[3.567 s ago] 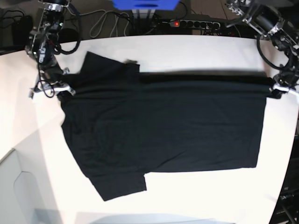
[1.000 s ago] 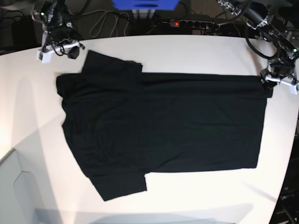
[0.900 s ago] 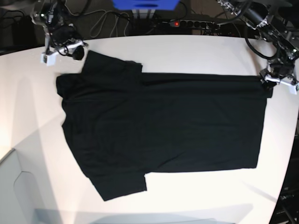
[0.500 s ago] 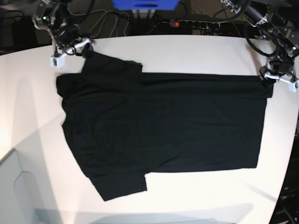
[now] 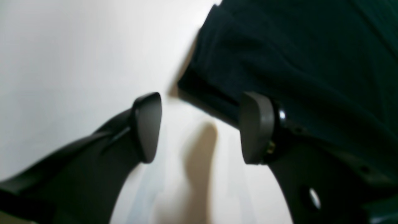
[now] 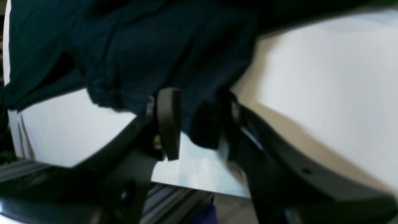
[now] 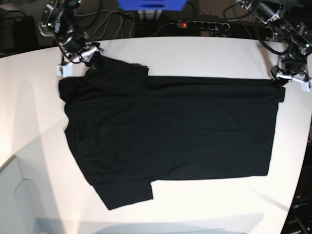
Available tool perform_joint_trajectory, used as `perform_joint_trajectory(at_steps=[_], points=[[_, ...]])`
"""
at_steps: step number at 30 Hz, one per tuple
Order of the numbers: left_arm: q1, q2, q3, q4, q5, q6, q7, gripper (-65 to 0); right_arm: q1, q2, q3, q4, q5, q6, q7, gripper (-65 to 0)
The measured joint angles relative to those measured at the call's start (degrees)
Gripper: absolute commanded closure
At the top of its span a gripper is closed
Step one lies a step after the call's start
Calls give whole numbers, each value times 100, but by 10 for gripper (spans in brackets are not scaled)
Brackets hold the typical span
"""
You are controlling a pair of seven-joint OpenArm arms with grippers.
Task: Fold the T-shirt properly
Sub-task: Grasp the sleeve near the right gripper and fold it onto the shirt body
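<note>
The black T-shirt [image 7: 165, 131] lies flat on the white table [image 7: 204, 53], collar end to the left, with its far side folded over. My right gripper [image 7: 87, 59] is at the far left sleeve corner. In the right wrist view the right gripper [image 6: 199, 124] is open and fairly narrow. A bunch of the T-shirt [image 6: 140, 46] sits between its fingers [image 6: 168, 121], with a sliver of table showing beside it. My left gripper [image 7: 292, 79] hovers at the far right hem corner. The left gripper [image 5: 200, 127] is open over bare table, and one finger [image 5: 256, 127] overlaps the T-shirt [image 5: 311, 62] edge.
Beyond the table's far edge are a power strip [image 7: 200, 23] with a red light, loose cables [image 7: 112, 24] and a blue box [image 7: 151, 4]. A grey panel [image 7: 19, 195] sits at the lower left corner. The table edge curves in at the right.
My right gripper has moved right and toward the sleeve corner, and its jaws have widened around the fabric. My left gripper has shifted slightly farther back at the hem corner. The shirt has not moved.
</note>
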Motion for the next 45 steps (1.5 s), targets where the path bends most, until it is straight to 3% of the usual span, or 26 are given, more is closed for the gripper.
perform_joint_trajectory(at_steps=[3, 8, 11, 17, 28, 39, 45], points=[[-4, -11, 0, 0, -4, 0, -4, -385, -4, 0, -70, -11, -70, 2, -74, 0], [0, -13, 0, 0, -2, 2, -2, -385, 2, -2, -273, 26, -138, 4, -162, 0], [-2, -15, 0, 0, -4, 0, -7, -385, -50, -28, -278, 472, -389, 22, -354, 0], [0, -15, 0, 0, 2, 0, -4, -385, 118, -109, -605, 1158, -278, 20, -319, 0], [-2, -15, 22, -46, 2, 0, -7, -385, 1010, -114, -1189, 1019, -302, 17, -339, 0], [48, 2, 22, -11, -4, 2, -11, -385, 1735, -122, -1187, 756, -328, 17, -332, 0], [149, 17, 24, -22, -2, 2, -7, -385, 2159, -195, -1174, -20, -326, 17, -284, 0]])
